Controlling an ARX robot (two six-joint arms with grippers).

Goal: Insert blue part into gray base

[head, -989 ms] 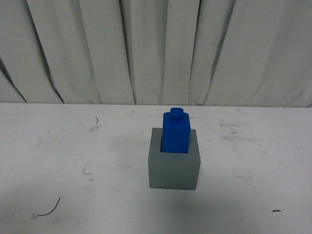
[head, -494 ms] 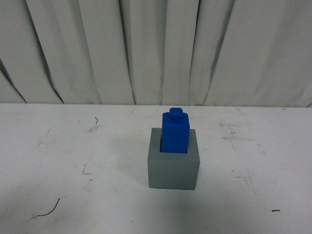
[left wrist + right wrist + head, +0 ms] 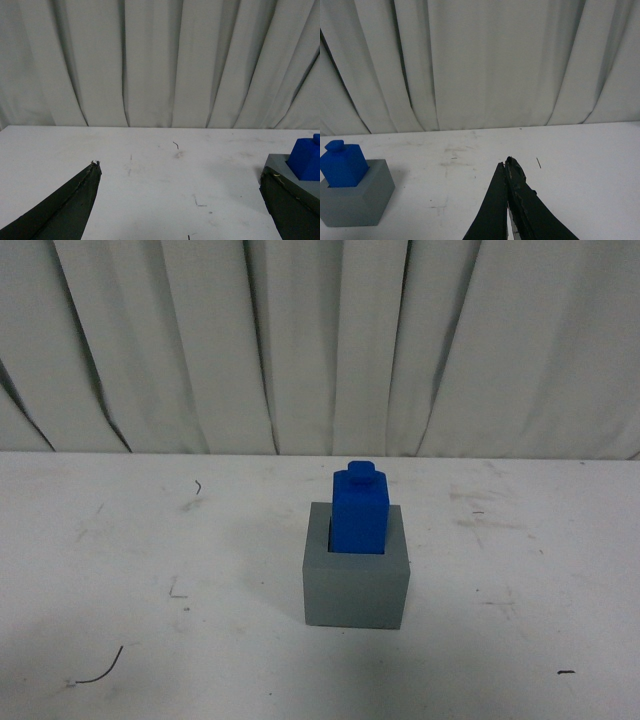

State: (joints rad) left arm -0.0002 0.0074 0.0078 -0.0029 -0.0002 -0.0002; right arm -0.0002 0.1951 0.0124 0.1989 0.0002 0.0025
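The small bright blue rectangular block (image 3: 359,512) with a round stud on top stood upright in the square recess of the matte gray cube (image 3: 356,585), its upper half rising above the rim. The cube sat near the middle of the scuffed white tabletop (image 3: 150,570), with bare surface open on every side and a pleated white curtain (image 3: 320,340) behind the far edge. The left gripper (image 3: 177,172) had its dark fingers spread wide apart — both tips well away from the cube — holding nothing. The right gripper (image 3: 506,162) had its fingers pressed together, empty, well apart from the cube.
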